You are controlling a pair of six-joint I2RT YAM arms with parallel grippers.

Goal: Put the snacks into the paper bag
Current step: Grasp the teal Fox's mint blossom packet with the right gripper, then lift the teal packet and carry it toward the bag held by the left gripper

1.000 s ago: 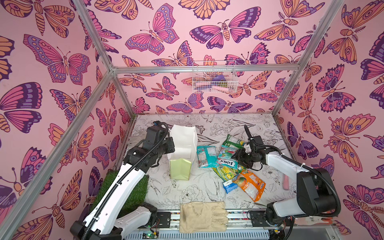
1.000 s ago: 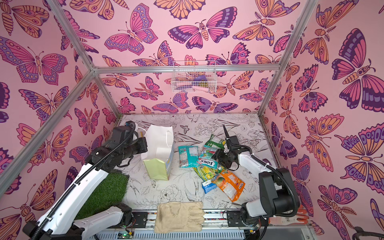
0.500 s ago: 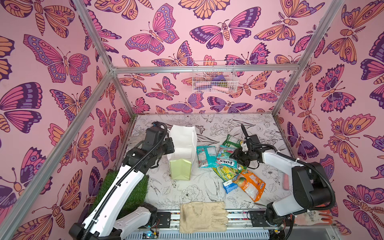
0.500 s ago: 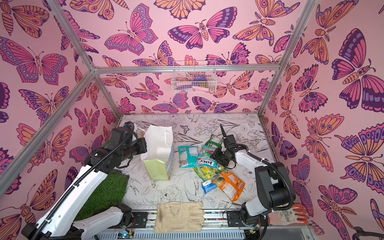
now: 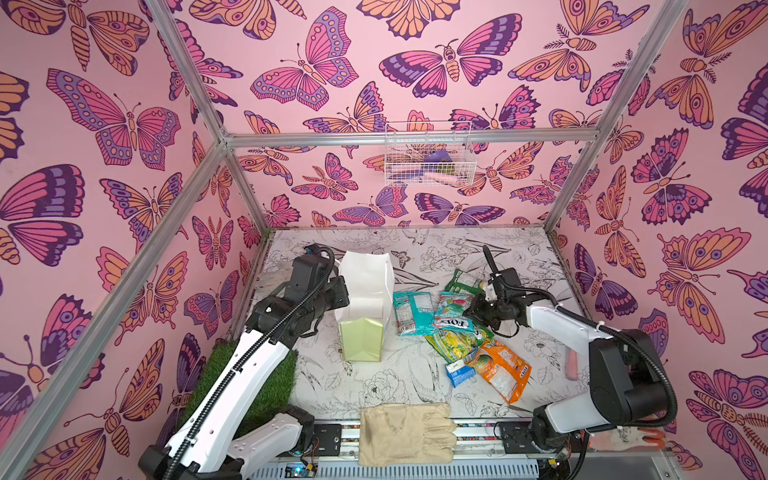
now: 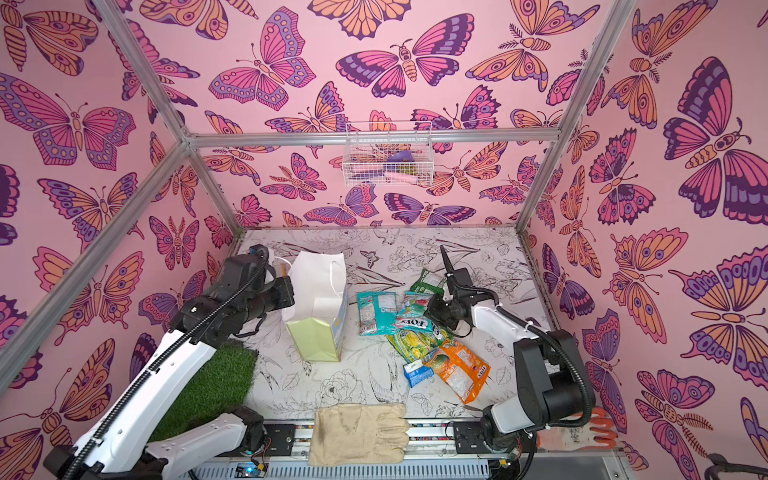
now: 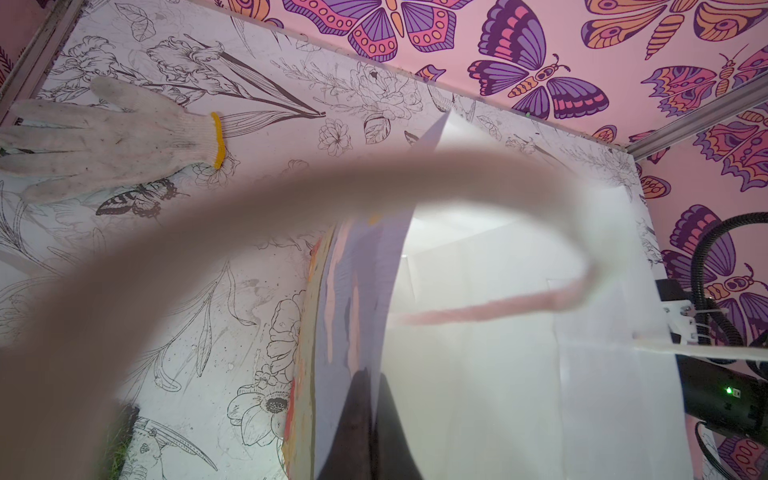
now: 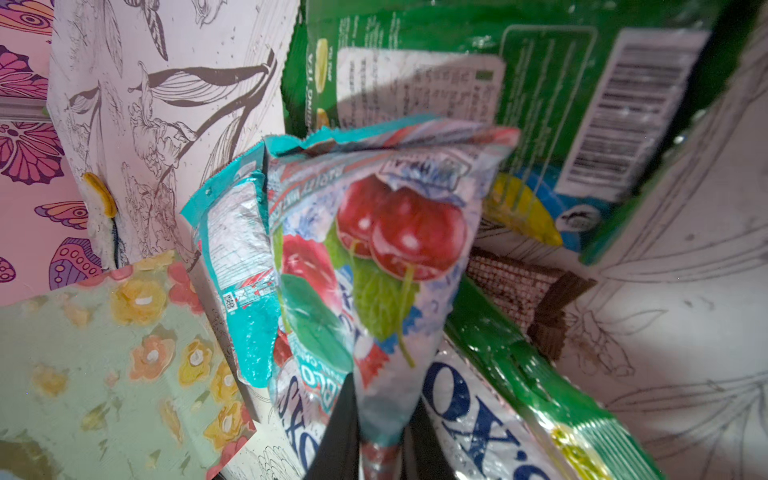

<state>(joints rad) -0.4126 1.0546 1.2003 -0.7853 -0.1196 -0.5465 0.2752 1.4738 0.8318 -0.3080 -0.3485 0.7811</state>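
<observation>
**Floral-printed white tabletop** (image 5: 415, 386) in a butterfly-papered enclosure, seen in both top views.

- The upright white paper gift bag with pale yellow-green side panels (image 5: 365, 307) stands at 9 o'clock of the table's middle. Its mouth is open and no packet shows inside.
- The left gripper (image 7: 370, 399), at the bag's 9 o'clock, is pressed together on the bag's wall. In the left wrist view that wall runs between its two dark fingers.
- A beige fabric glove (image 5: 405, 432) lies at 6 o'clock, well apart from the work.
- The snacks lie in an overlapping pile at 3 o'clock of the bag:
  - a flat teal glossy packet (image 5: 411, 311) lies nearest the bag
  - a teal cherry-printed "Fox's" packet (image 5: 453, 305) is just beside it
  - a green glossy packet (image 5: 463, 282) is at the pile's 12 o'clock
  - a yellow-green packet (image 5: 457, 345) and an orange packet (image 5: 503, 370) lie toward 5 o'clock
  - a small blue packet (image 5: 459, 372) is at 6 o'clock
  - a dark brown bar (image 8: 519, 291) sits partly under the green ones

**Change.** Within the last second the right gripper (image 8: 378, 432) has slid toward 9 o'clock onto the pile. Its jaws, apart a second ago, have drawn together. The right wrist view shows them clamped on a corner of the cherry-printed packet, which puckers above the fingers.

**Judgement.** The grasp appears made, so the transfer can begin: lift the packet clear of its neighbours, carry it toward 9 o'clock, and release it over the held-open mouth. Every snack in view is outside the bag.
</observation>
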